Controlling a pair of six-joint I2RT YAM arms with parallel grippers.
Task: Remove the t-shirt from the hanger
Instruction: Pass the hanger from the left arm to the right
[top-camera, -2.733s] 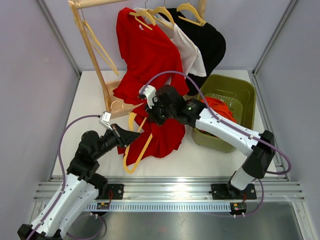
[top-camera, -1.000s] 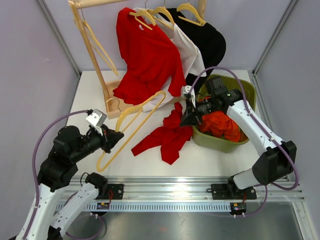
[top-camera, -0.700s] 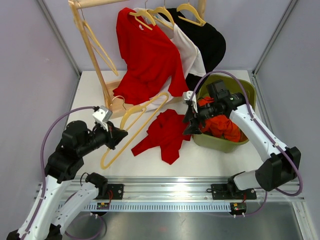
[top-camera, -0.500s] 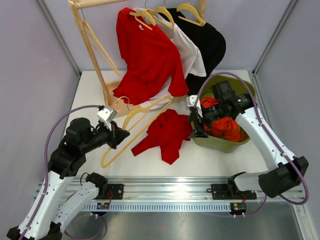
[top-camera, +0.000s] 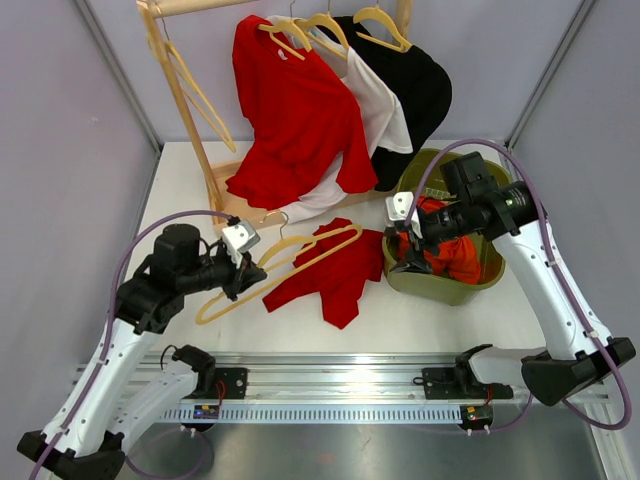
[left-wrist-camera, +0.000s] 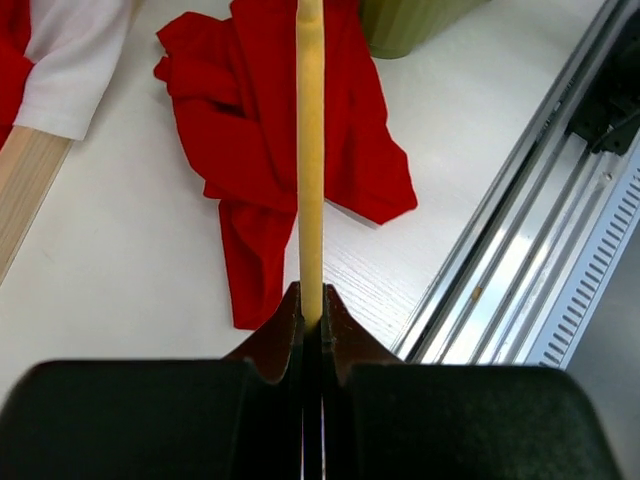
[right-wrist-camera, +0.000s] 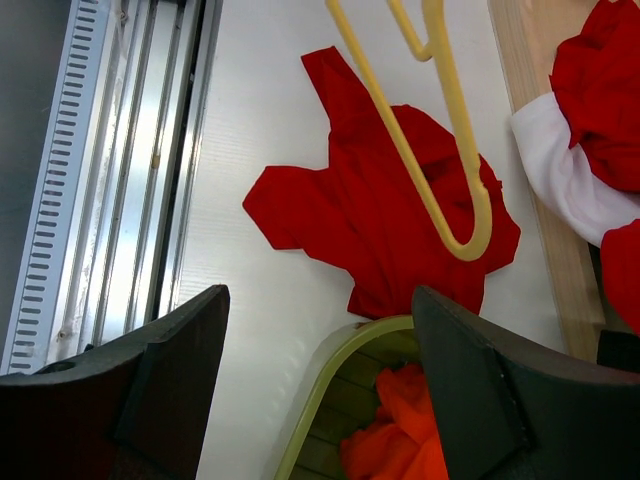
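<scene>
From above, the hanger (top-camera: 300, 262) is seen gripped at one end by the left gripper (top-camera: 245, 274), jaws pinched tight on it. It is held bare and slanted above the table (top-camera: 175, 190). The red t-shirt (top-camera: 335, 272) is found off it, lying crumpled on the table just beside the green bin (top-camera: 470, 290). The right gripper (top-camera: 412, 248) is held over the bin's left side, spread wide, with nothing caught in it.

On to the left wrist: the hanger (left-wrist-camera: 311, 150) is shown clamped between the closed fingers (left-wrist-camera: 280, 335), its yellow bar running straight away over the t-shirt (left-wrist-camera: 260, 170) on the white surface.

On to the right wrist: both fingers (right-wrist-camera: 170, 370) are shown far apart and empty. Beyond them the t-shirt (right-wrist-camera: 370, 230) is spread on the table, the hanger (right-wrist-camera: 440, 140) is seen crossing above it, and the bin's rim (right-wrist-camera: 320, 385) is caught at the bottom edge.
</scene>
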